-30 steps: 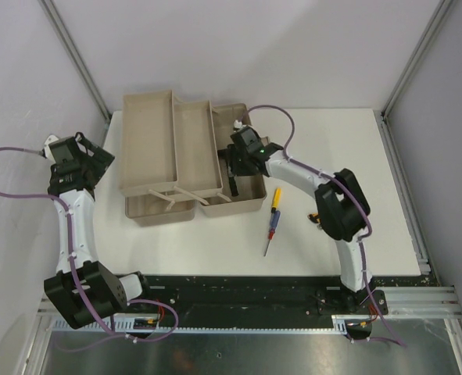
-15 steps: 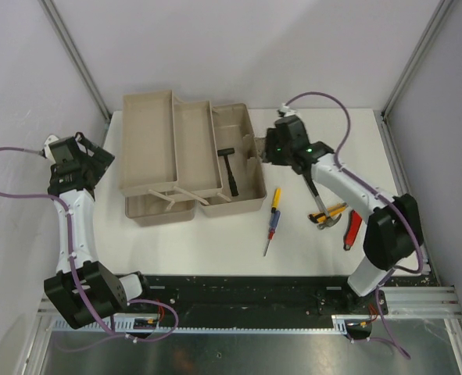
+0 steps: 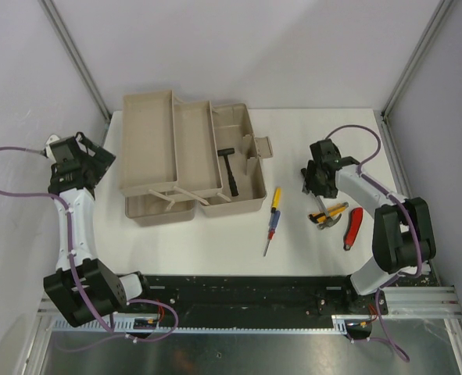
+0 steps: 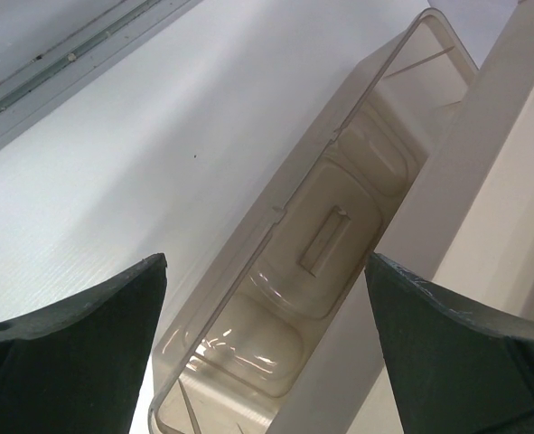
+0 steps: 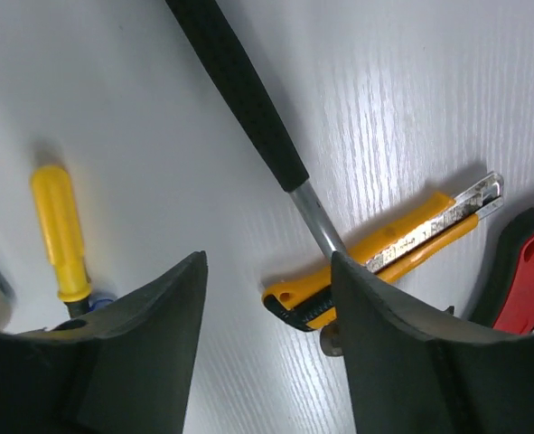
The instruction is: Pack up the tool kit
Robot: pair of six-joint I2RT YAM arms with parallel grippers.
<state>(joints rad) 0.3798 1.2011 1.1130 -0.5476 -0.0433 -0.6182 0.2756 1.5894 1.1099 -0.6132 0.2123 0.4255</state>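
Note:
The beige tool kit box (image 3: 250, 199) lies open at the table's left centre, trays (image 3: 148, 144) folded out and its translucent lid (image 4: 312, 262) below them. A black hammer (image 3: 229, 170) lies in the bottom compartment. A yellow screwdriver and a red and blue one lie right of the box. My right gripper (image 5: 267, 258) hovers open and empty above a black-handled tool with a metal shaft (image 5: 248, 99), a yellow utility knife (image 5: 384, 249) and a red-handled tool (image 3: 352, 226). My left gripper (image 4: 265, 262) stays open beside the lid, holding nothing.
The right arm's upper part (image 3: 399, 230) stands just right of the red-handled tool. The left arm (image 3: 74, 226) rises along the table's left edge. Metal frame posts (image 3: 74, 55) run up both back corners, and a black rail (image 3: 238, 289) borders the near edge.
The right gripper left the hammer in the box, then swung right and toward the near side to hover over the loose tools. The left arm has not moved.

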